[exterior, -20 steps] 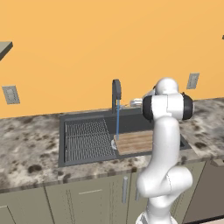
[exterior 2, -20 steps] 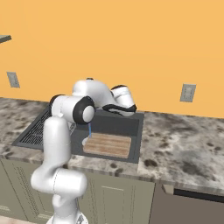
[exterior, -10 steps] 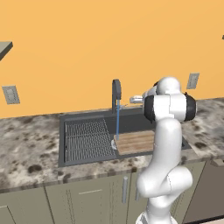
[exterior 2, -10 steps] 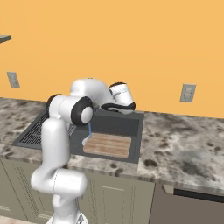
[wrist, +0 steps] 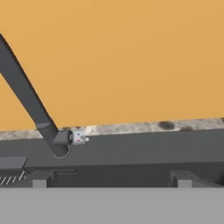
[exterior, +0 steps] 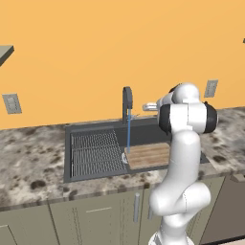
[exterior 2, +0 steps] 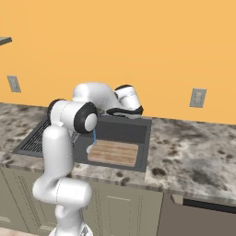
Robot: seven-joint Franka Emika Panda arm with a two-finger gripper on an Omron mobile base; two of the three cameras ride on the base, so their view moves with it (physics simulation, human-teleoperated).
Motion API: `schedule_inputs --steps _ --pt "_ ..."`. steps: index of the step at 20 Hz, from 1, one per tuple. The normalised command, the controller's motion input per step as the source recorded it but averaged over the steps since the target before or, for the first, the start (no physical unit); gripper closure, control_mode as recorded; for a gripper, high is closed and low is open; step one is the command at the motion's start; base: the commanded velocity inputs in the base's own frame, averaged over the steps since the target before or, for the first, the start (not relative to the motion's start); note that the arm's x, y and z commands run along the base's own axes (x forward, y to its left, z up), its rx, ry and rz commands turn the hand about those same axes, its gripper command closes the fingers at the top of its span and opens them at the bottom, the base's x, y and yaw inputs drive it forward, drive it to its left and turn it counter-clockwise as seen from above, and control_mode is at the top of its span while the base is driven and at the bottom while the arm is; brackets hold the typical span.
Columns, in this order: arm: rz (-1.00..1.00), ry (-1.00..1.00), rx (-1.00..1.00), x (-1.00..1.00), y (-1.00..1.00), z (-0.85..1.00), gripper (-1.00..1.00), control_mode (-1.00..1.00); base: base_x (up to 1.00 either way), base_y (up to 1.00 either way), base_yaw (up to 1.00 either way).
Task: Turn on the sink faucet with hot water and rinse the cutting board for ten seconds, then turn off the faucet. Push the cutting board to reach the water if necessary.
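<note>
Water [exterior: 128, 135] runs in a thin blue line from the sink faucet [exterior: 127, 103] and lands near the left end of the cutting board [exterior: 149, 155], which lies in the sink [exterior: 68, 158] right of the drying rack [exterior: 94, 152]. Most of the board may get no rinse unless it is pushed under the stream. The gripper [wrist: 111, 178] is spread wide and holds nothing. The hand view shows the small lever [wrist: 78, 137] at the faucet's base, which looks tiny and blurry from the base views.
</note>
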Motion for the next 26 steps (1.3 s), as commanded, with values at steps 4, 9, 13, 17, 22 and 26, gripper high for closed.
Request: schedule_inputs --steps 4,9,13,17,22,26 --pt "0.00 0.00 0.00 0.00 0.07 0.00 -1.00 -1.00 0.00 0.00 0.00" --pt "0.00 0.00 0.00 0.00 0.00 0.00 -1.00 -1.00 0.00 0.00 0.00" --pt "0.00 0.00 0.00 0.00 0.00 0.00 -1.00 -1.00 0.00 0.00 0.00" --pt "0.00 0.00 0.00 0.00 0.00 0.00 -1.00 -1.00 0.00 0.00 0.00" --pt "0.00 0.00 0.00 0.00 0.00 0.00 -1.00 -1.00 0.00 0.00 0.00" --pt "0.00 0.00 0.00 0.00 0.00 0.00 -1.00 -1.00 0.00 0.00 0.00"
